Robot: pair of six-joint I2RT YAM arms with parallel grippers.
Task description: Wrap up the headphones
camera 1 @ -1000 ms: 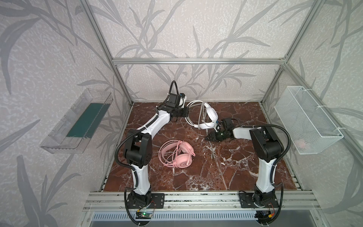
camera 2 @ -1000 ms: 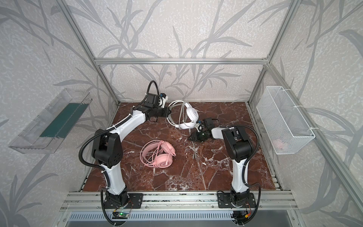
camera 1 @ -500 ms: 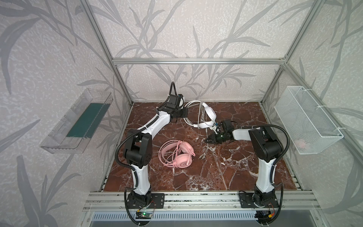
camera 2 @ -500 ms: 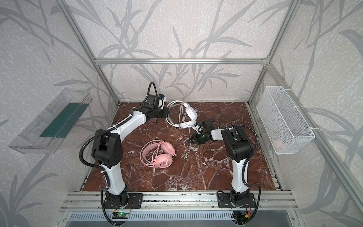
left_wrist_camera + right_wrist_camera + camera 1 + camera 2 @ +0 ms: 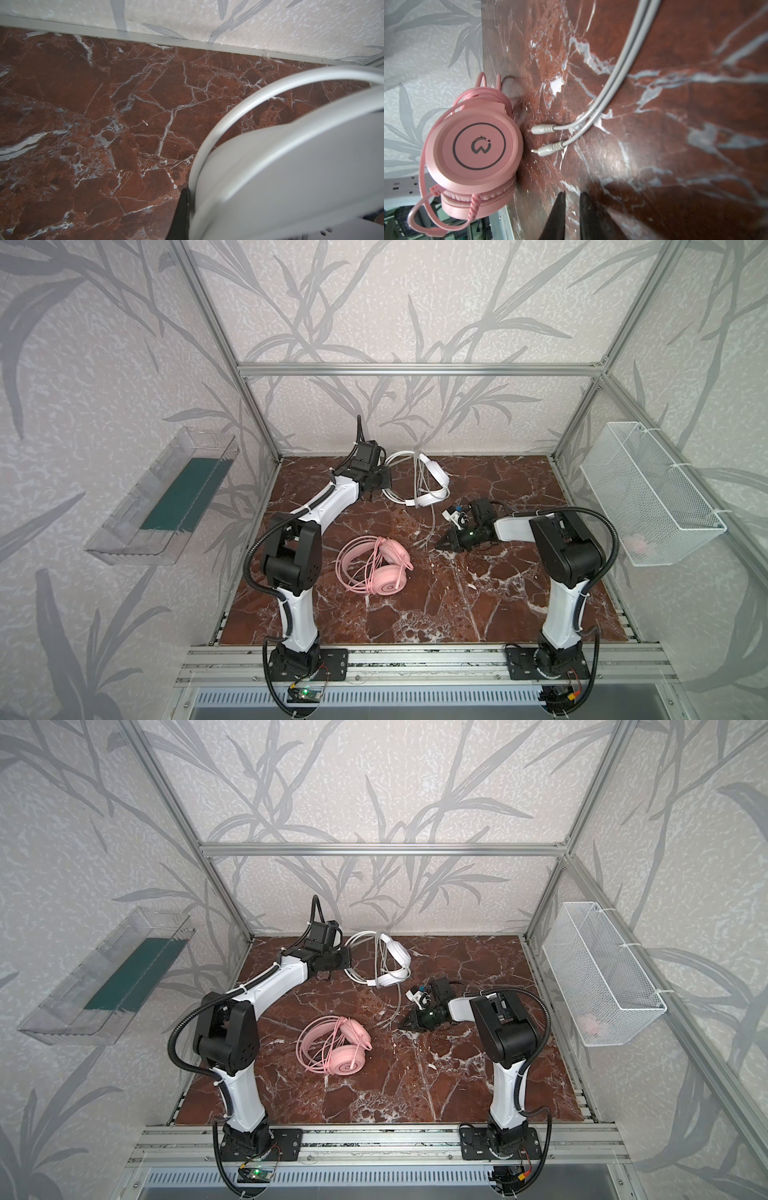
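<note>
White headphones (image 5: pixel 436 475) are raised at the back of the bench (image 5: pixel 519 572), close to the rear wall. They are held by the headband in the left claw (image 5: pixel 384 483), which is fully closed on it; in the left wrist view the band and one cup fill the near field. The white cable (image 5: pixel 433 518) drops from the headset and runs forward along the bench. It then bends to your left and ends in two plugs (image 5: pixel 544 129) lying side by side. The right claw (image 5: pixel 438 545) sits low over the bench, pointing left. Its fingers (image 5: pixel 560 212) stand a narrow gap apart with nothing between them. The plugs lie directly ahead of its tips, near but not touching, with their long axis roughly across the claw's approach. The right arm is therefore the nearer one for the free end, and the left arm is occupied as the holder. Pink headphones (image 5: pixel 386 572) lie flat on the bench toward the front left, cable already looped around them. One pink cup sits just beyond the plug tips, so expect little room to overshoot in that direction. Open bench lies to the right and front of the right claw. Use that side to draw the cable clear before looping it over the white headphones.
</note>
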